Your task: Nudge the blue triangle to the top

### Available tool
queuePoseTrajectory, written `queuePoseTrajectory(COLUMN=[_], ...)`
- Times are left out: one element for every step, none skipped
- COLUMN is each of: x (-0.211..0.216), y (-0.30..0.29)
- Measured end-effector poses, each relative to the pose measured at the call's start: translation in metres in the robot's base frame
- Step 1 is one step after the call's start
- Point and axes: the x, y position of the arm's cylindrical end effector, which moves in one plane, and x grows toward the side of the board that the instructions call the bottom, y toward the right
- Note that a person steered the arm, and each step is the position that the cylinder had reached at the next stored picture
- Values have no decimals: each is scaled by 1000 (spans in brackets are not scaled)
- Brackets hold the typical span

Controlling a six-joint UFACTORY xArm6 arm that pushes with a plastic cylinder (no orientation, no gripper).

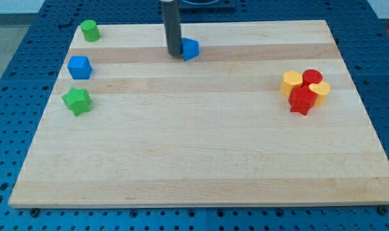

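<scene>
The blue triangle lies near the view's top, a little left of centre, on the wooden board. My tip stands right against the triangle's left side, touching it or nearly so. The rod rises straight up out of the view's top edge and hides a sliver of the triangle's left edge.
A blue cube lies at the left, a green cylinder at the top left corner, and a green star below the cube. At the right, a tight cluster holds a yellow block, a red cylinder, a yellow heart and a red star.
</scene>
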Motion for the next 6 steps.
queuePoseTrajectory(x=[1, 26, 43, 43, 37, 18], y=[1, -15, -5, 31, 56, 57])
